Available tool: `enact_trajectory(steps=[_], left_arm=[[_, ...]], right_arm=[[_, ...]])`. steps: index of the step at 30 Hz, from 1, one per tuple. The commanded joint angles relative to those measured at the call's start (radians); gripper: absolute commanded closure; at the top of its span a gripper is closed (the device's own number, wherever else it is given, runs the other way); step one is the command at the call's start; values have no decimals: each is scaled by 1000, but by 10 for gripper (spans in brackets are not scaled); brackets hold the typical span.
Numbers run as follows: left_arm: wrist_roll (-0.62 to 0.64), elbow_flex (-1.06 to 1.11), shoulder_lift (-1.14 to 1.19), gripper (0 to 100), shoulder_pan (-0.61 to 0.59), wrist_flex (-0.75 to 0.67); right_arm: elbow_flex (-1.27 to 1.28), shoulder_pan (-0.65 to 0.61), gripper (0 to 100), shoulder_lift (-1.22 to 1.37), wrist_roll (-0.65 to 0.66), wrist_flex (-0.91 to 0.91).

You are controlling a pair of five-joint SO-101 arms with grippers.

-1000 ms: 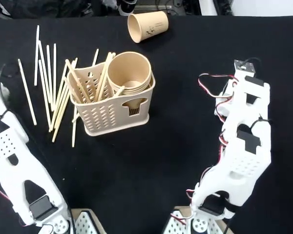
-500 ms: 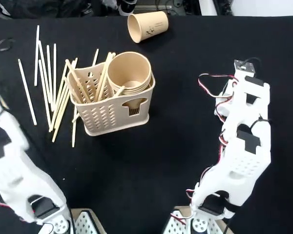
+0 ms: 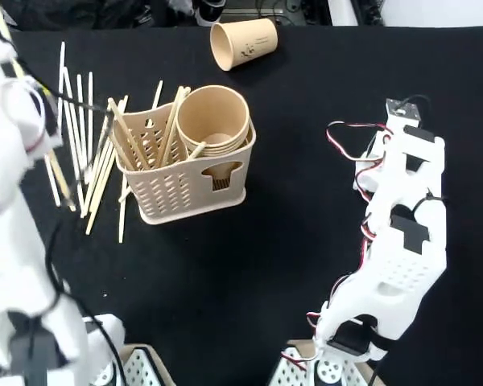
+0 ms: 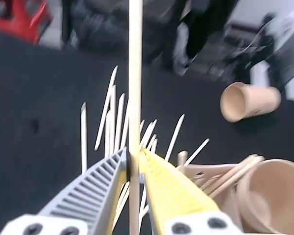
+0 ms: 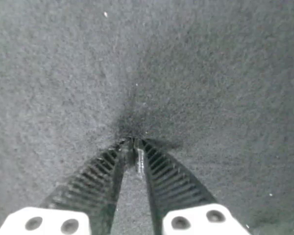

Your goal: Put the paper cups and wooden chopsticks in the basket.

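Awaiting basket (image 3: 185,189): far cup (image 3: 245,43), loose chopsticks (image 3: 99,181) at left. Grasping one chopstick (image 4: 134,73) in left fingers (image 4: 166,186); clenching right fingers (image 5: 105,171) empty.

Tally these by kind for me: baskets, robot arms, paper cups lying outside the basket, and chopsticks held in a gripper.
Basket: 1
Robot arms: 2
Cup outside the basket: 1
Held chopstick: 1
Total: 5
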Motion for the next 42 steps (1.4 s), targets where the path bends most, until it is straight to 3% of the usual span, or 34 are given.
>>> enact_trajectory(steps=[1, 5, 14, 17, 21, 28, 32, 35, 42], left_arm=[[6, 189, -190, 971, 64, -132], [0, 542, -436, 971, 122, -405], [0, 1408, -924, 971, 282, -1244], [-20, 1575, -976, 971, 308, -1412], [-109, 1676, -953, 971, 332, -1427], [-117, 1747, -945, 968, 329, -1418], [-61, 1687, -939, 797, 328, -1220], [28, 1561, -939, 786, 268, -1091], [64, 1142, -772, 783, -16, -710]], right_arm=[[7, -8, 986, -24, 5, -3], [7, -8, 986, -24, 6, -3], [7, -6, 986, -24, 9, -3], [7, -6, 986, -24, 9, -3], [7, -6, 986, -24, 9, -3], [7, -6, 986, -24, 9, -3], [7, -6, 986, -24, 8, -3], [5, -6, 986, -24, 8, -3], [5, -6, 986, -24, 6, -3]])
